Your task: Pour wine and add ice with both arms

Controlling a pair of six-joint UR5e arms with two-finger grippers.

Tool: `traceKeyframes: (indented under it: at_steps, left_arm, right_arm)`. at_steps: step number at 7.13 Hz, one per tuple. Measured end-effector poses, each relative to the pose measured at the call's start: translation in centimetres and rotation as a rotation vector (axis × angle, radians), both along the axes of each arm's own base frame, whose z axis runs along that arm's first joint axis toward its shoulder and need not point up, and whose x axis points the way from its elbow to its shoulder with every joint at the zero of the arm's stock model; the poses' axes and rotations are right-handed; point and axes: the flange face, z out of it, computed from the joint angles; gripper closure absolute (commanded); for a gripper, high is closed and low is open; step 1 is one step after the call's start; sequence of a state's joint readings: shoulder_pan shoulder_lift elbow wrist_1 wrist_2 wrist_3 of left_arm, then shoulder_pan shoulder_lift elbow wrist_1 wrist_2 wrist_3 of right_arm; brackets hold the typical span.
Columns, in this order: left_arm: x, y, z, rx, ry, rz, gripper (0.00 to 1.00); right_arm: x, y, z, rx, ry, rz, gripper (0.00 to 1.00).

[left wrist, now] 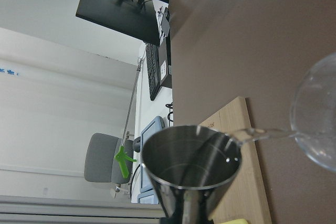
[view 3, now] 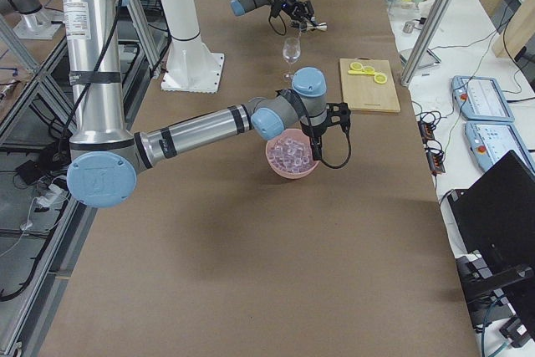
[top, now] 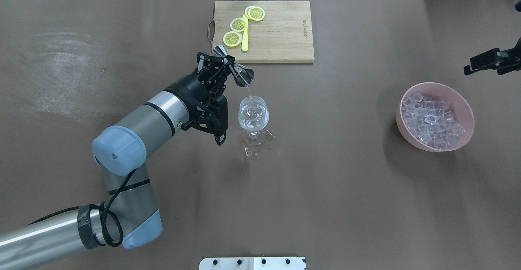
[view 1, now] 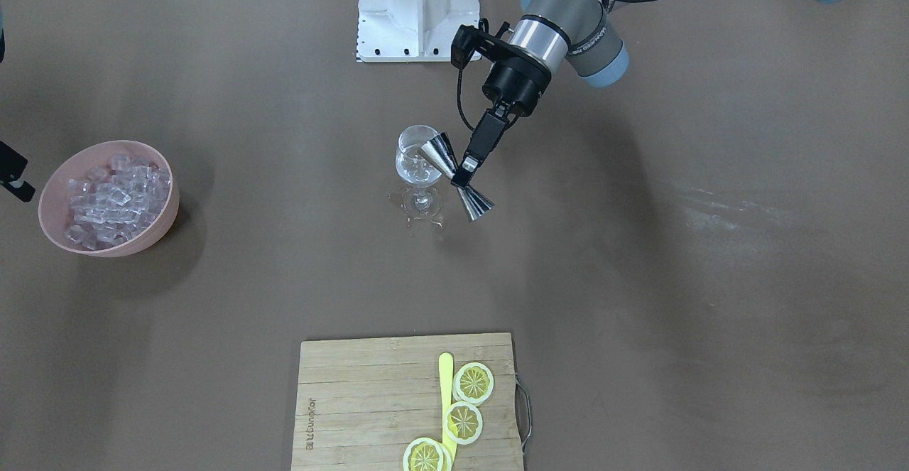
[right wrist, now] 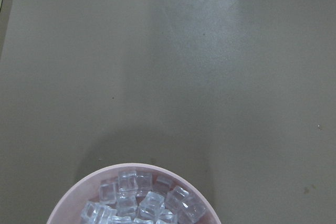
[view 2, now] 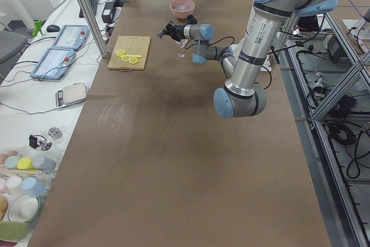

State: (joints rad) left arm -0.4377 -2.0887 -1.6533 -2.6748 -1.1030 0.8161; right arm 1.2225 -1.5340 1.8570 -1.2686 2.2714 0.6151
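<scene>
Bright, even room light from above; mostly crisp frames.
Soft shadows spread beside the pink bowl [view 1: 44,204] and under the left arm [view 1: 568,20] on the brown counter [view 1: 639,279], which shows a pale sheen; the jigger [left wrist: 191,156] looks slightly soft close up.

The jigger [view 1: 477,204] is mirror-polished metal, the wine glass [view 1: 415,162] clear smooth glass, the ice [view 1: 113,197] glassy and colourless, the bowl [view 1: 163,222] matt pink plastic, the cutting board [view 1: 369,400] pale wood with visible grain, and the tabletop [view 1: 639,279] a matt brown sheet, faintly scuffed in places.
</scene>
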Motion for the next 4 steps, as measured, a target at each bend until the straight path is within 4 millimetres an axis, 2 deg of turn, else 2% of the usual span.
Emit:
traceKeyframes:
  at_steps: [4]
  left_arm:
    - [0.2, 0.0, -1.4, 0.043, -0.058, -0.022, 1.0]
  right_arm:
    - [0.0, 0.0, 0.0, 0.0, 0.0, 0.0, 0.0]
